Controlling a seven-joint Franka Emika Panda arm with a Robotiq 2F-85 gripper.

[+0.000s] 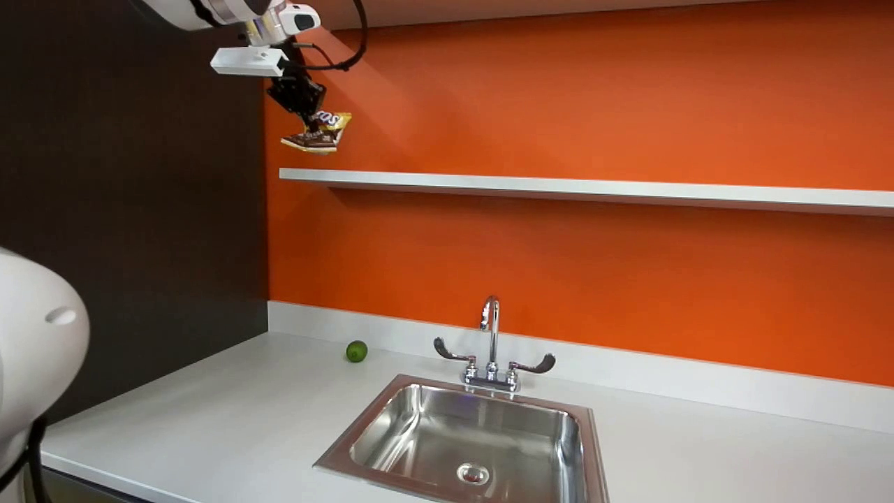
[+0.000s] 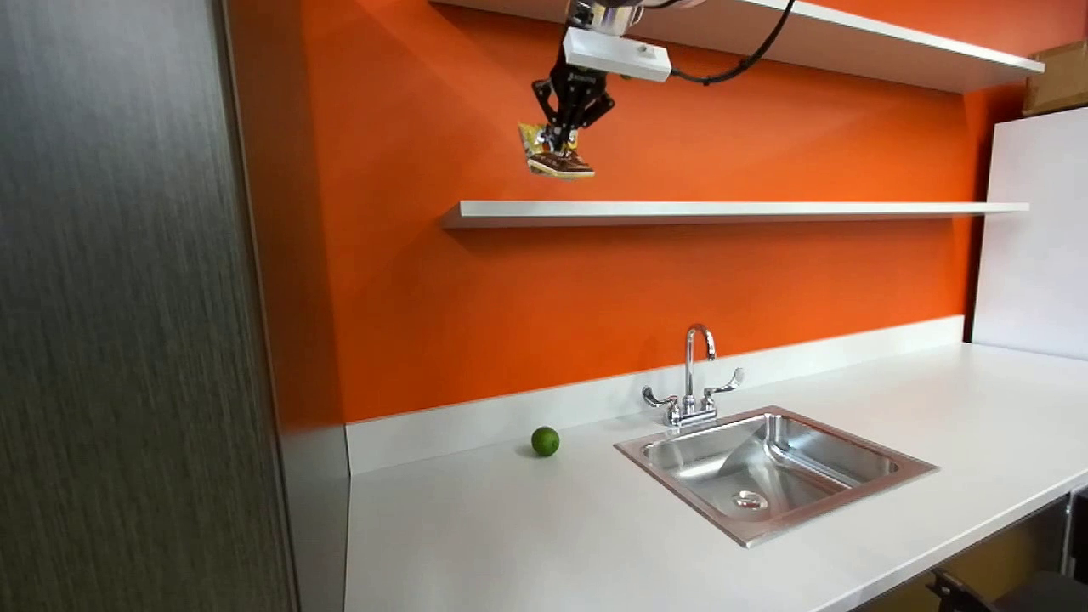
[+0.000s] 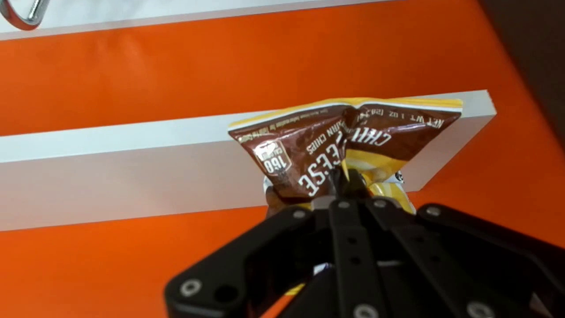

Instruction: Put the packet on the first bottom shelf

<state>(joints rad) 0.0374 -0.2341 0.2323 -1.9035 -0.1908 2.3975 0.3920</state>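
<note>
– Pincer (image 3: 345,182)?
– Clamped tight on middle of packet (image 3: 322,148), crumpling it. Held just above left end of first bottom shelf (image 1: 587,186) in both exterior views, apart from it.
– Next?
– Probably lower. Check depth first, hard to tell; aim toward far orange wall (image 1: 628,112), settle packet flat, release slowly, lift straight out to avoid dragging.
– Below?
– Green ball (image 1: 356,351) on counter (image 1: 209,405). Ignore.

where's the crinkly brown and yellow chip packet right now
In both exterior views, the crinkly brown-and-yellow chip packet is pinched in the black end effector, appearing just above the picture-left end of the long white wall shelf.
</note>
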